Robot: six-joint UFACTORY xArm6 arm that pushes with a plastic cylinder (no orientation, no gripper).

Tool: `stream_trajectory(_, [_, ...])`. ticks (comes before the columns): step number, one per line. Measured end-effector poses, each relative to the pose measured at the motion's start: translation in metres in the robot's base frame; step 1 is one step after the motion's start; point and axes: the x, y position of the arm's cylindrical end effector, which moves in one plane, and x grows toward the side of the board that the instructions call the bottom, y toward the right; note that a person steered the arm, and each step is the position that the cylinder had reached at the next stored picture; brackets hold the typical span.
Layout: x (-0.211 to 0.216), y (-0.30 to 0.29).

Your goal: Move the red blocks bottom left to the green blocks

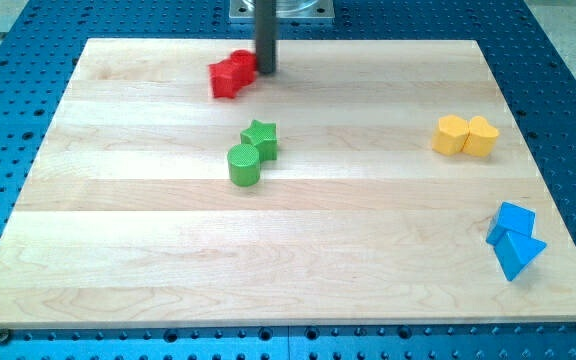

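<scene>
Two red blocks (pixel 231 74) sit touching each other near the view's top, left of centre; their exact shapes are hard to make out. My tip (pixel 266 70) stands right against their right side. A green star (pixel 260 138) and a green cylinder (pixel 244 165) touch each other near the board's middle, below the red blocks and apart from them. The tip is well above the green pair in the view.
Two yellow blocks (pixel 465 135) sit together at the view's right. Two blue blocks (pixel 513 238) sit at the lower right near the board's edge. The wooden board (pixel 118 250) lies on a blue perforated table.
</scene>
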Motion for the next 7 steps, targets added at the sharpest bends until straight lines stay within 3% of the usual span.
stream_trajectory(1, [0.028, -0.046])
stream_trajectory(2, [-0.006, -0.027])
stream_trajectory(3, [-0.050, -0.116])
stream_trajectory(5, [-0.030, -0.096])
stream_trajectory(7, [0.031, -0.083])
